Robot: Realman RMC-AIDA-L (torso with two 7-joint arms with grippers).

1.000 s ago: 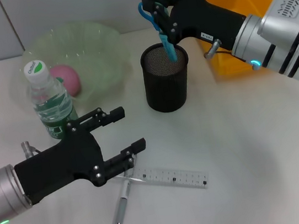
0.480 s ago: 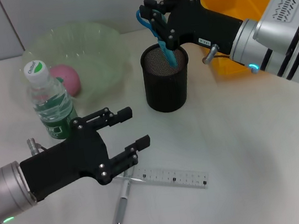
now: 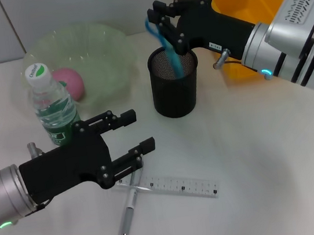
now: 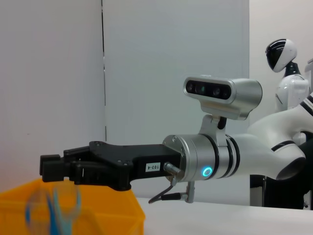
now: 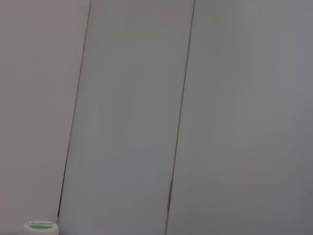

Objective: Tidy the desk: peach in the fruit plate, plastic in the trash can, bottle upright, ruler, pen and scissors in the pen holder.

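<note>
Blue scissors [image 3: 165, 45] drop from the right gripper [image 3: 162, 20] into the pen holder [image 3: 175, 81].

the light is soft, even and bright, seemingly from overhead. in the head view the white table [image 3: 256, 156] shows only faint, diffuse shadows under the black mesh holder [image 3: 174, 83] and the left pincer [image 3: 129, 134]. small glints sit on the clear bottle [image 3: 53, 106] and the pale green plate [image 3: 86, 51]. the scissors [image 3: 164, 40] look slightly smeared. in the left wrist view the nearby scissors [image 4: 54, 213] are strongly out of focus. the right wrist view is flat grey wall, dim and featureless.
</note>
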